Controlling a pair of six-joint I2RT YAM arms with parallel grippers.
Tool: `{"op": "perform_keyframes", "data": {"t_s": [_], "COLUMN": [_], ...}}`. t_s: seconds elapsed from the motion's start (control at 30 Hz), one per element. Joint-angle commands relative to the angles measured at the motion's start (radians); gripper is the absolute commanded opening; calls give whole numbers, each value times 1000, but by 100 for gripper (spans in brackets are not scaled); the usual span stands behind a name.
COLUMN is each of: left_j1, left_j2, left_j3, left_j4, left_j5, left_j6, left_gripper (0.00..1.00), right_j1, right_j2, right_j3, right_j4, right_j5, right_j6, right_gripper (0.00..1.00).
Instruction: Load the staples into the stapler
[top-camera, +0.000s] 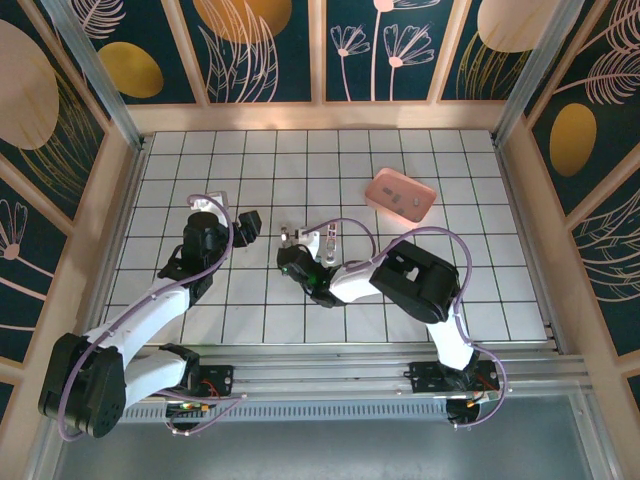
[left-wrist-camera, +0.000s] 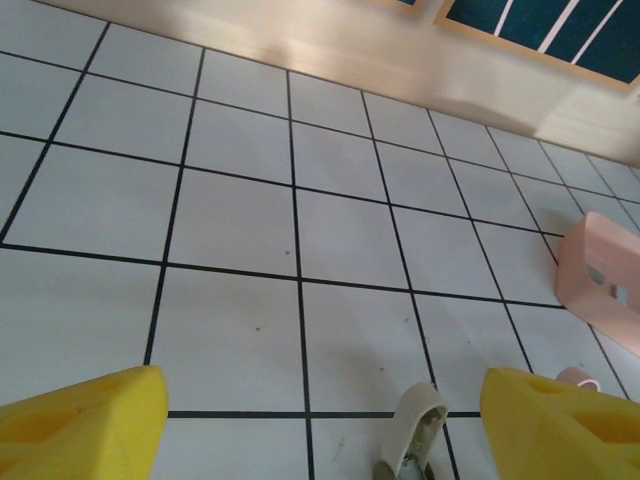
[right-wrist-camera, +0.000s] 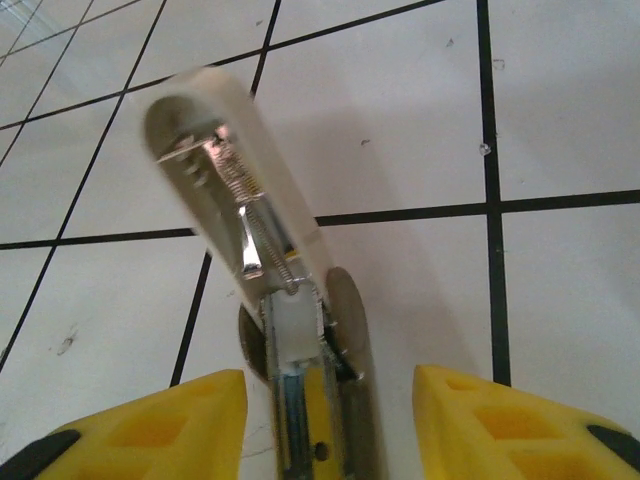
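Observation:
The stapler (right-wrist-camera: 255, 190) lies on the tiled floor with its whitish lid swung up, baring the spring and the grey metal rail (right-wrist-camera: 292, 395). My right gripper (right-wrist-camera: 325, 392) straddles its rear end, open, with a gap on each side between the yellow fingers (right-wrist-camera: 170, 420) and the body. In the top view the stapler (top-camera: 290, 237) sits mid-table at the right gripper (top-camera: 297, 250). My left gripper (left-wrist-camera: 325, 400) is open and holds nothing, and the stapler's lid tip (left-wrist-camera: 415, 425) rises just inside its right finger. A small grey piece, seemingly the staples (top-camera: 405, 204), lies in the pink tray (top-camera: 385, 190).
The pink tray (left-wrist-camera: 590, 295) stands at the back right, a couple of tiles beyond the stapler. Wooden walls (top-camera: 320, 115) and aluminium posts (top-camera: 100, 75) ring the white tiled floor (top-camera: 300, 165). The left gripper (top-camera: 246, 226) hovers just left of the stapler.

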Motion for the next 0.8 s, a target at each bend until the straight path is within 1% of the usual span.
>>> {"op": "perform_keyframes", "data": {"t_s": [0.0,0.13,0.27,0.33,0.43,0.53,0.63,0.77], "left_j1": [-1,0,-1,-1,-2,-4,-6,-7], "left_j2": [-7,1,20,31,49,71,110,181], "left_j3": [38,55,58,50,15,-18,-21,-21], "left_j4": [-34,-71,-109,-110,-71,-9,17,85], "left_j5": [-33,7,94,136,200,247,266,301], "left_j6": [40,33,-18,-52,-110,-149,-145,-128], "left_gripper": [82,82,79,78,77,75,75,75], "right_j1": [-4,-4,-5,-10,-37,-100,-197,-287], "right_j2": [-3,-67,-201,-264,-343,-405,-448,-493], "right_j3": [13,-8,-72,-98,-121,-158,-178,-244], "right_j4": [-5,-10,-11,-37,-135,-211,-312,-287], "right_j5": [-11,-32,-67,-91,-144,-241,-342,-425], "right_j6": [-15,-27,-33,-33,-2,36,67,30], "right_gripper": [50,51,51,51,51,51,51,52]}}
